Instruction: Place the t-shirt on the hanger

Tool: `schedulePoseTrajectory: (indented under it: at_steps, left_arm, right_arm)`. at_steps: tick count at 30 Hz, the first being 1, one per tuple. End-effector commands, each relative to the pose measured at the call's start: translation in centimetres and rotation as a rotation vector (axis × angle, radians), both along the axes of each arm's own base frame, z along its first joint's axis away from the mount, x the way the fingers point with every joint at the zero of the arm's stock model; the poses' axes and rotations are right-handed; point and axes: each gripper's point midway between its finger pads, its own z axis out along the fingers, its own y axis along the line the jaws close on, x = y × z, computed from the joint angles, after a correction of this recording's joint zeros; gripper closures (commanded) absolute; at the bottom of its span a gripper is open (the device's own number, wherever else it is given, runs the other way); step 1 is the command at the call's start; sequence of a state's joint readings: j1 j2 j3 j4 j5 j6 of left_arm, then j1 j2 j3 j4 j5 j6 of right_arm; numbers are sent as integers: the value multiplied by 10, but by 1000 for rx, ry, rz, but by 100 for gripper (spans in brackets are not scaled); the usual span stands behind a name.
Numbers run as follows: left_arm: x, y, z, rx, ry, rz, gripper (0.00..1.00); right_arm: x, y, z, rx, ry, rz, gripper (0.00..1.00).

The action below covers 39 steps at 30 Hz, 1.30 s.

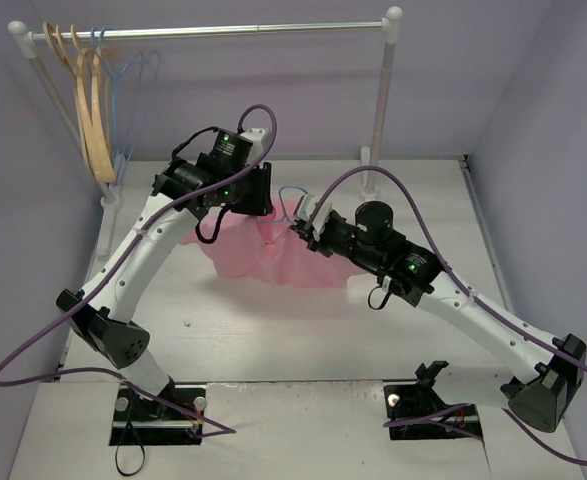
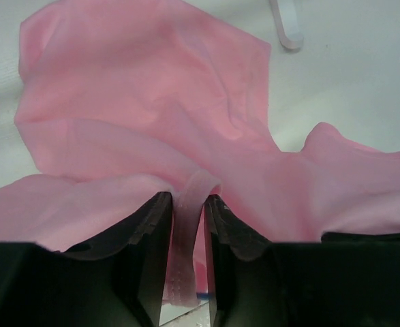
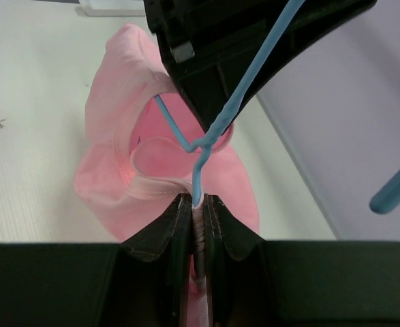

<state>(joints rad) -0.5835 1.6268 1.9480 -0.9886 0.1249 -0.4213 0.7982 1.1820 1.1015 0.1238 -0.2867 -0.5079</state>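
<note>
The pink t-shirt (image 1: 273,258) lies bunched on the table between both arms. My right gripper (image 3: 197,201) is shut on the light-blue wire hanger (image 3: 235,102), pinching it together with the shirt's neck band; the wire runs up and away through the neck opening. My left gripper (image 2: 188,204) stands slightly open. A strip of the pink hem (image 2: 186,238) hangs loose between its fingers, with a gap on the right side. In the top view the left gripper (image 1: 263,200) sits at the shirt's far edge, and the right gripper (image 1: 301,222) is close beside it, a bit of blue hanger (image 1: 291,192) showing between them.
A white clothes rack (image 1: 213,32) spans the back. Tan wooden hangers (image 1: 93,110) and spare blue wire hangers (image 1: 133,90) hang at its left end. The right post (image 1: 381,100) stands just behind the grippers. Purple walls close in both sides.
</note>
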Motion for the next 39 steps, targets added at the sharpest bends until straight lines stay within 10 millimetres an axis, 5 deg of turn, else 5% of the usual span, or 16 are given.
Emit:
schedulePoseTrajectory:
  at_steps: [1, 8, 14, 18, 24, 31, 39]
  left_arm:
    - [1, -2, 37, -74, -114, 4, 74]
    - [7, 9, 64, -56, -212, 0, 54]
    - [8, 40, 85, -40, -292, -79, 46]
    - [12, 76, 51, -35, -243, -119, 46]
    - [-4, 97, 0, 107, -225, -247, 45]
    - [-12, 98, -15, 185, -297, -402, 46]
    - [-20, 88, -9, 201, -490, -588, 47]
  right_arm:
    - [-2, -1, 45, 175, -85, 28, 100]
    - [6, -12, 16, 167, -36, 12, 100]
    - [14, -25, 6, 178, -6, 19, 100]
    - [16, -27, 5, 180, 2, 29, 100]
    - [15, -22, 1, 176, 17, 58, 100]
    - [9, -18, -2, 164, 43, 98, 100]
    - [5, -14, -6, 153, 68, 131, 100]
